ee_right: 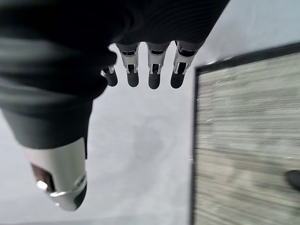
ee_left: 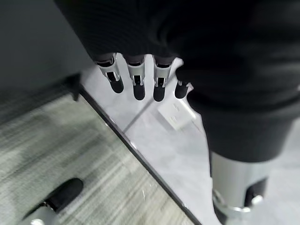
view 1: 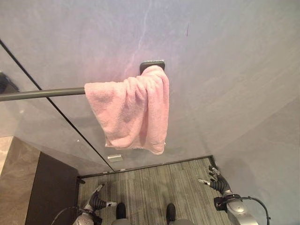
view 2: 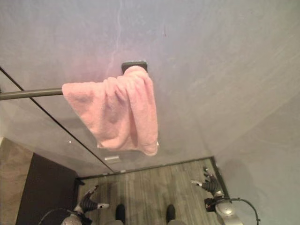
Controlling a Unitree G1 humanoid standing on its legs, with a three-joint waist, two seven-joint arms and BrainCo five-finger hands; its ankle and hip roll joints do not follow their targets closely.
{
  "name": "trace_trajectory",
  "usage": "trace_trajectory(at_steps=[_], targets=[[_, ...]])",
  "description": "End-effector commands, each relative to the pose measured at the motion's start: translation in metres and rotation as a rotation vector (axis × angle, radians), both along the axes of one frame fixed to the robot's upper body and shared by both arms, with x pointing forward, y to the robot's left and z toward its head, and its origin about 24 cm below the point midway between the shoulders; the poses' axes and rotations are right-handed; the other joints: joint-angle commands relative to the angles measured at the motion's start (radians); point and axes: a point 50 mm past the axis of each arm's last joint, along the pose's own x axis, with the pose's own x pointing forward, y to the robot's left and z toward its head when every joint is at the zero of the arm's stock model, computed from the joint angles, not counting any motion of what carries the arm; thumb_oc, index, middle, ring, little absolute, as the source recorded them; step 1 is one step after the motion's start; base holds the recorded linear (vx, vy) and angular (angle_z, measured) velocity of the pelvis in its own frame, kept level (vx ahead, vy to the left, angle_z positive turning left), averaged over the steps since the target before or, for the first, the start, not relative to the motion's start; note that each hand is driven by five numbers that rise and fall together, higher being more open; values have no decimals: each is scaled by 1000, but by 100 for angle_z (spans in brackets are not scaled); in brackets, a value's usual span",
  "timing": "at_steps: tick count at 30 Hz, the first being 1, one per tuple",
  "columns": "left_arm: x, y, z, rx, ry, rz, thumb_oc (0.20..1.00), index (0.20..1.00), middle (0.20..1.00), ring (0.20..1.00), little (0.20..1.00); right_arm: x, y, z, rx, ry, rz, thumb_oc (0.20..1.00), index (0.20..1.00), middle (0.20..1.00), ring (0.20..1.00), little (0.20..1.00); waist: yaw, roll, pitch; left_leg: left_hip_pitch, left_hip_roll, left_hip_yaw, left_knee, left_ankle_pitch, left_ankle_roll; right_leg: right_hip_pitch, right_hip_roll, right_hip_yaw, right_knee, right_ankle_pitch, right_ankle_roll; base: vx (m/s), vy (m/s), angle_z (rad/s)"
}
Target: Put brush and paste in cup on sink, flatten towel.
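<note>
A pink towel [view 1: 133, 112] hangs bunched and crumpled over the right end of a dark rail [view 1: 42, 93] fixed to the grey wall, next to the rail's dark bracket [view 1: 152, 64]. My left hand [view 1: 95, 201] hangs low at the lower left, far below the towel, its fingers [ee_left: 136, 79] straight and holding nothing. My right hand [view 1: 216, 180] is low at the lower right, also far from the towel, with fingers [ee_right: 152, 70] straight and empty.
A grey wall [view 1: 225, 70] runs ahead, with a dark seam slanting down at the left. A white outlet [view 1: 115, 158] sits low on the wall. A dark cabinet [view 1: 47, 192] stands at the lower left over striped flooring [view 1: 150, 187].
</note>
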Motion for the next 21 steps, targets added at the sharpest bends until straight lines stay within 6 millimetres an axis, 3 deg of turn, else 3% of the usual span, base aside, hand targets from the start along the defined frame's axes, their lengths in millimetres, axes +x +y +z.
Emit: trace_trajectory(at_steps=[1,5,6,7,11,13,17,21], targets=[[27,31,28,67,-132,-1,1000,1000,1000,1000,1000,18,-12,30,98,-175,-44,1000,1000,1000,1000,1000,7,-41,-8,-38,-33,-29,5,46,11,-25,-36,-27,83,-22,15,34,-9,32],[41,51,60,92,-252,-37,1000,1000,1000,1000,1000,33,-19,54,127,-260,27,1000,1000,1000,1000,1000,24,-43,-12,-28,-34,-35,5,40,8,-10,-42,-45,87,-25,17,44,1,27],[50,60,78,104,-309,-72,1000,1000,1000,1000,1000,40,-22,69,111,-282,114,1000,1000,1000,1000,1000,33,-45,-13,-22,-34,-38,5,37,5,-1,-44,-53,90,-29,18,24,-3,5],[49,60,78,104,-309,-71,1000,1000,1000,1000,1000,40,-22,69,111,-282,115,1000,1000,1000,1000,1000,32,-45,-13,-21,-35,-38,5,37,5,0,-44,-54,90,-30,18,26,-2,5],[71,65,116,77,-439,-136,1000,1000,1000,1000,1000,56,-22,97,80,-316,263,1000,1000,1000,1000,1000,43,-48,-20,-10,-35,-41,5,33,3,14,-47,-60,90,-32,19,21,3,3],[90,55,131,15,-491,-196,1000,1000,1000,1000,1000,70,-13,113,104,-327,366,1000,1000,1000,1000,1000,46,-51,-28,4,-34,-37,5,30,3,26,-49,-58,92,-37,20,36,11,0],[108,39,144,-47,-540,-256,1000,1000,1000,1000,1000,87,5,125,115,-353,458,1000,1000,1000,1000,1000,46,-51,-36,19,-31,-34,5,24,3,37,-51,-53,96,-43,17,0,0,0],[126,12,151,-128,-606,-300,1000,1000,1000,1000,1000,108,38,136,137,-427,518,1000,1000,1000,1000,1000,45,-49,-38,32,-32,-26,5,18,8,42,-52,-44,100,-44,16,7,11,-3]])
